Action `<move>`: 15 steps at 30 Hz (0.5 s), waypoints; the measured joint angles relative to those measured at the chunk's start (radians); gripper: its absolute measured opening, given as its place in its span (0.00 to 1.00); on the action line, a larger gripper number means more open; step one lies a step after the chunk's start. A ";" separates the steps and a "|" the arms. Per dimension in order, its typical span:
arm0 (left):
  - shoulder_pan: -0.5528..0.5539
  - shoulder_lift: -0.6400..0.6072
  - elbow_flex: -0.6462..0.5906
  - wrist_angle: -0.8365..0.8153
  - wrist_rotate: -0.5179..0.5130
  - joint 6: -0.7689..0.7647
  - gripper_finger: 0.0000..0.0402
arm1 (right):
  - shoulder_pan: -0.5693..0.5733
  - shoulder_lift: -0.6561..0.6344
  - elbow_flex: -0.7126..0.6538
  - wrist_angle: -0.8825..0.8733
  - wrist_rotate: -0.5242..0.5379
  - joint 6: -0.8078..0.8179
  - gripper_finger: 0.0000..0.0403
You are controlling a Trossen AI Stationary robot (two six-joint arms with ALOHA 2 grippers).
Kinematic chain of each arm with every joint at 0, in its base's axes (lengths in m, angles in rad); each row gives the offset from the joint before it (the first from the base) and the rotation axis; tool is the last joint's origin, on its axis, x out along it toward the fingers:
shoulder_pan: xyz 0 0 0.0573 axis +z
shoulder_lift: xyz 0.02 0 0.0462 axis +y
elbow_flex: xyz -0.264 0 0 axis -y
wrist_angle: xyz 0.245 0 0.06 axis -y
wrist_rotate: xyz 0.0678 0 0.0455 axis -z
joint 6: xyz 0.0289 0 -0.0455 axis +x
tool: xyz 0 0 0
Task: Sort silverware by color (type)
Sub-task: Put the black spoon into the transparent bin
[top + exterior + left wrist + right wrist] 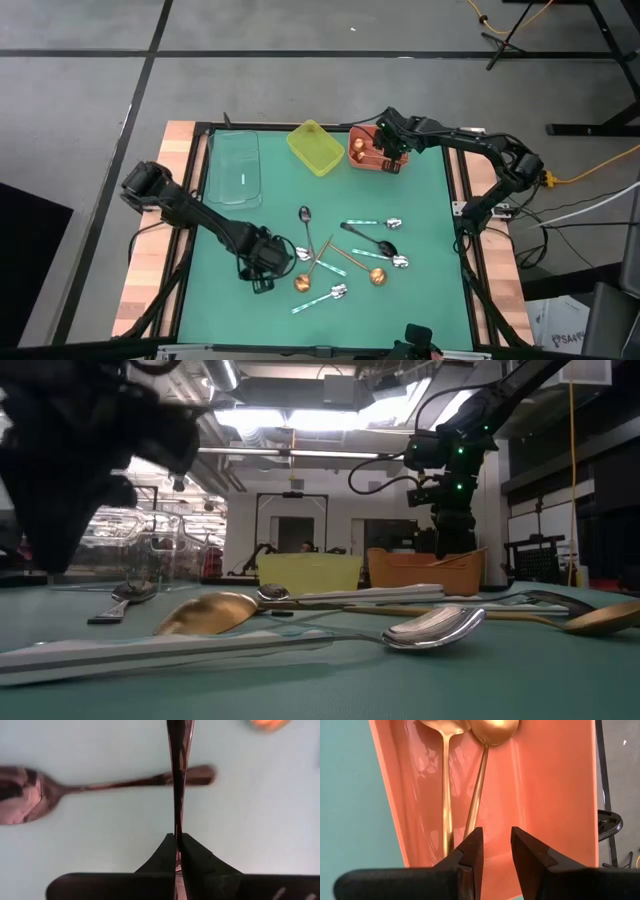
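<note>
My left gripper (263, 276) (176, 839) is at the table's near left, shut on a black spoon (179, 765). Another black spoon (95, 784) lies flat on the mat beneath it, crossed by the held one. My right gripper (386, 154) (496, 839) hangs open above the orange bin (555, 795), where two copper-gold spoons (447, 785) lie. Several more spoons are scattered mid-table: black (305, 226), copper-gold (378, 275), teal-handled (374, 224). My left gripper pinches the black spoon's slim handle (177, 822) between its two fingers. The handle runs straight out ahead of the fingertips, along the fingers. I cannot tell whether the spoon is lifted clear of the mat.
A clear bin (237, 168), a yellow bin (317, 147) and the orange bin (362, 150) stand in a row at the far edge of the green mat (420, 210). The mat's right side and near left corner are bare.
</note>
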 joint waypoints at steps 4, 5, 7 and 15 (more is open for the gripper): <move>0.028 -0.040 0.001 0.063 -0.004 -0.002 0.01 | 0.000 0.000 0.000 0.000 0.000 0.000 0.22; 0.036 -0.048 0.001 0.083 -0.005 -0.002 0.01 | 0.000 0.000 0.000 0.000 0.000 0.000 0.22; 0.054 -0.065 0.001 0.125 -0.015 -0.002 0.01 | 0.000 0.000 0.000 0.000 0.000 0.000 0.22; 0.144 -0.079 0.002 0.305 -0.051 0.003 0.01 | 0.000 0.000 0.000 0.000 0.000 0.000 0.22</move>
